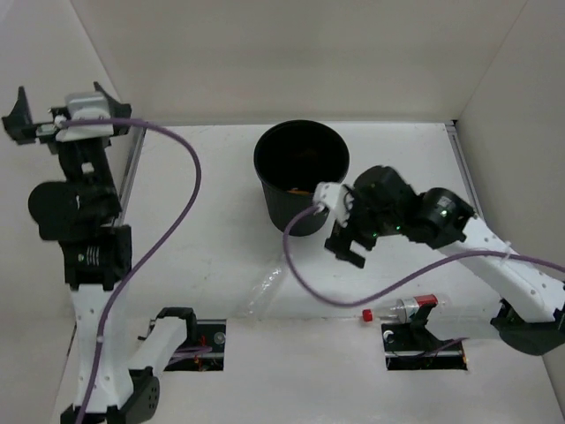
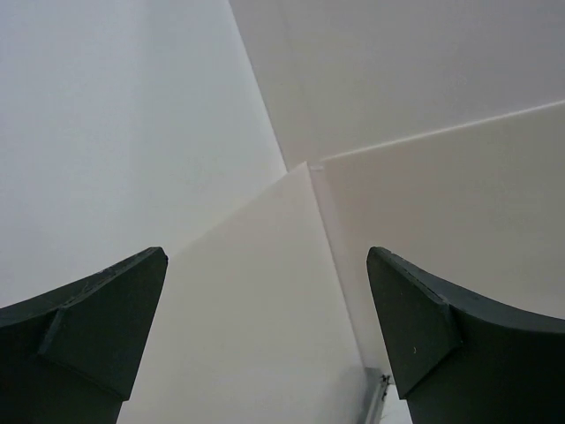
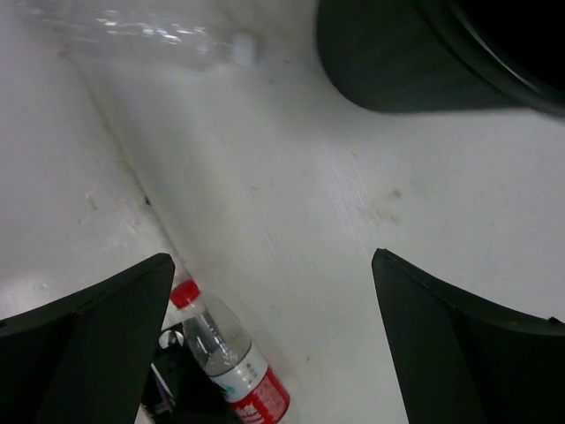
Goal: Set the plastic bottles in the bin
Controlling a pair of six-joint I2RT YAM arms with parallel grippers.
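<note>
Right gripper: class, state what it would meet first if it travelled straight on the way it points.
Most likely the bare table; the red-capped bottle and the bin both lie off that line, though depth is unclear.

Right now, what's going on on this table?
Two robot arms are clearing plastic bottles into the black bin. Neither holds anything: the right arm hangs beside the bin, jaws open; the left arm is raised far left, jaws open. A red-capped bottle and a clear bottle lie on the table.
</note>
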